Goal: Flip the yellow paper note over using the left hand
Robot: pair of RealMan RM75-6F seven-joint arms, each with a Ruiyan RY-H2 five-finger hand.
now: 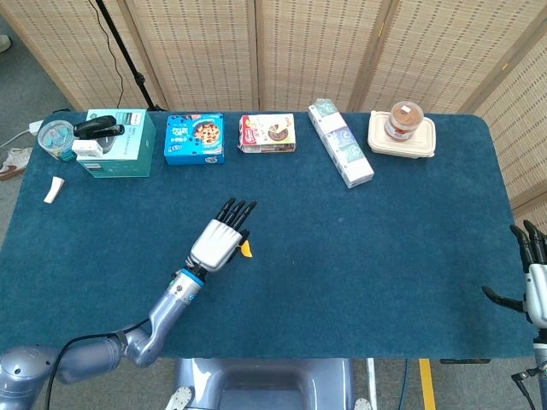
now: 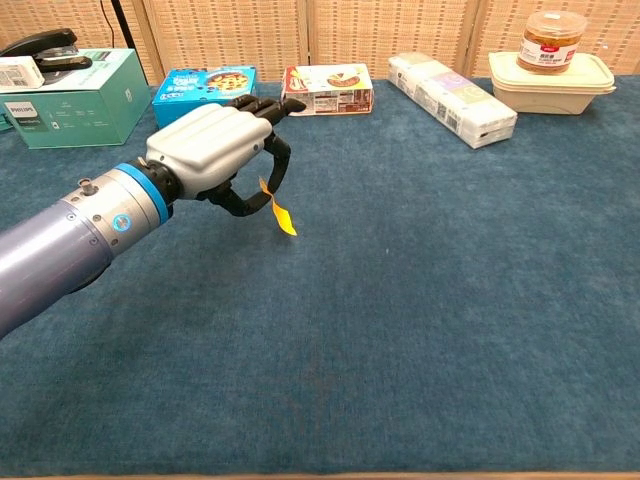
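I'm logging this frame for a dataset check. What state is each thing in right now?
yellow paper note: pinched by the left robot hand, hanging off the table.
left robot hand: above the table, holds the note.
right robot hand: beyond the table's right edge, fingers apart, holds nothing.
jar: lid on, upright on the food container.
food container: closed.
stapler: resting on the teal box.
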